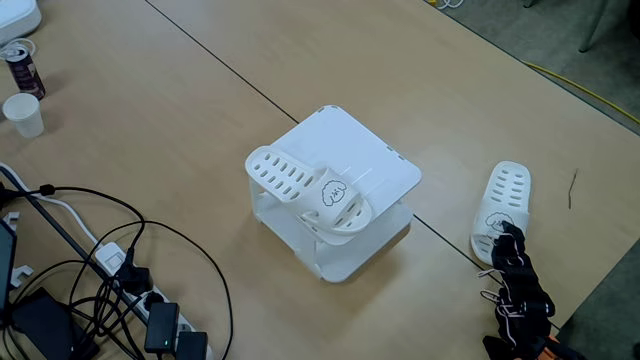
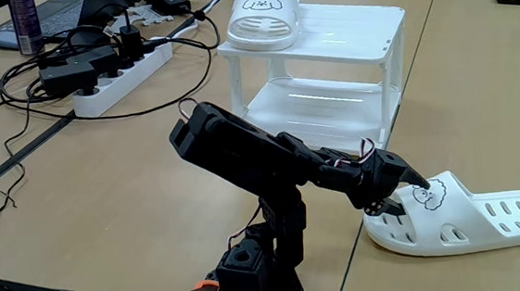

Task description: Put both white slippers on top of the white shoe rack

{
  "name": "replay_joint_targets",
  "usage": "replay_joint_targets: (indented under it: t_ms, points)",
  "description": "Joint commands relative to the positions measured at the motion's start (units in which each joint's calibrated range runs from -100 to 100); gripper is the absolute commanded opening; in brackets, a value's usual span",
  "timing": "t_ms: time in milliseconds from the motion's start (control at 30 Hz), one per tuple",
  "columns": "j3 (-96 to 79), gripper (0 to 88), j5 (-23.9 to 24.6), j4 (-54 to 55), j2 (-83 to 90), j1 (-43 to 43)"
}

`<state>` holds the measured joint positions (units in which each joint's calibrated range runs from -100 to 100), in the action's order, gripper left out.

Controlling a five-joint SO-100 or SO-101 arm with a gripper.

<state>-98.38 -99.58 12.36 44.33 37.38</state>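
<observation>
Table: wide tan wooden tabletop (image 1: 200, 130).
Rack: boxy white plastic two-tier shoe rack (image 2: 344, 37) mid-table.
Arm: black jointed arm (image 2: 242, 151) reaching low to the right from its near-edge base, wrist tipped down.
First slipper: white slotted rubber slide (image 2: 264, 17) lying on the rack top.
Second slipper: matching slide (image 2: 498, 220) on the table, right of the rack.
Gripper: black two-finger gripper (image 2: 396, 200) at the second slipper's toe strap; cannot tell whether it is clenched.

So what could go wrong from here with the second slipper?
1. The gripper is at the toe end of the slipper on the table; held there, the long heel end may sag or slip out.
2. The rack already holds one slipper along one edge, so the second could knock it off.
</observation>
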Motion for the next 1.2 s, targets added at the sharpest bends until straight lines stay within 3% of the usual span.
replay_joint_targets:
  t_ms: [0, 667, 1167]
  points:
    - [1.09, 17.6, -0.42, 5.50, -1.71, 0.04]
    - [0.19, 17.1, -0.42, 21.20, -16.94, -1.44]
    - [0.73, 16.9, -0.42, 21.63, -18.20, -2.18]
